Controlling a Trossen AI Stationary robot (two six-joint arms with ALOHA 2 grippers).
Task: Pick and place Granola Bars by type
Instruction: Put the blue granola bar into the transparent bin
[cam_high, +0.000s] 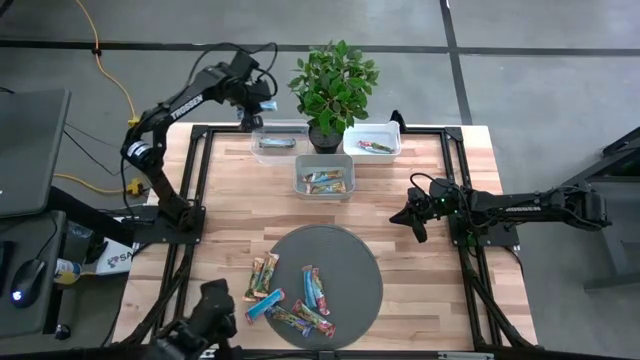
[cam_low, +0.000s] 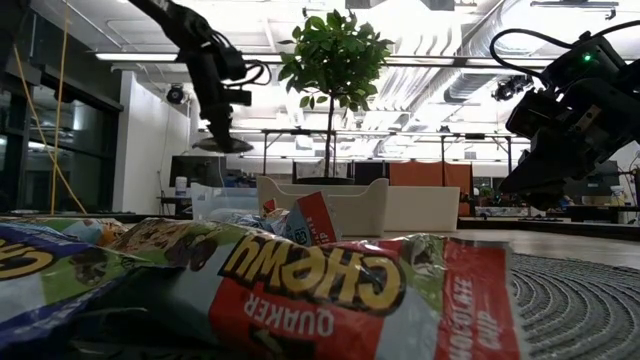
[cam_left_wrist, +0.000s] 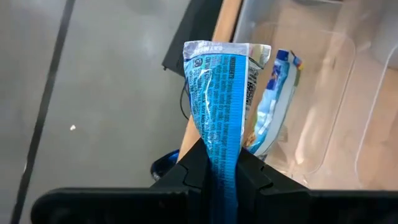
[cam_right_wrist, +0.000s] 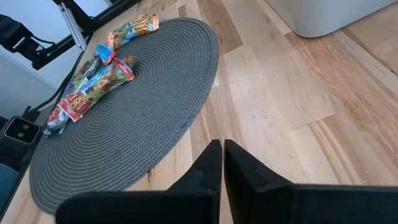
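My left gripper (cam_high: 262, 105) is at the table's far left, above the far rim of the left clear bin (cam_high: 278, 143), and is shut on a bright blue granola bar (cam_left_wrist: 221, 81). Another blue bar (cam_left_wrist: 277, 106) lies in that bin. Yellow-brown bars lie in the middle bin (cam_high: 323, 177), and a red one lies in the right bin (cam_high: 372, 140). Several mixed bars (cam_high: 290, 300) lie flat on the round grey mat (cam_high: 350, 270). My right gripper (cam_high: 410, 215) is shut and holds nothing; it hovers over bare wood right of the mat. My left gripper pinches the blue bar between its two fingers at one end of the wrapper (cam_left_wrist: 222, 163), coming from above. The bar runs on past the fingertips to its crimped free end (cam_left_wrist: 227, 50). It is lifted clear of the bin and the table.
A potted plant (cam_high: 333, 85) stands between the two far bins, close to my left gripper. Black frame rails (cam_high: 195, 170) run along the table's left and right sides. Bare wood lies between the mat and the bins. In the low view, bars (cam_low: 300, 290) fill the foreground.
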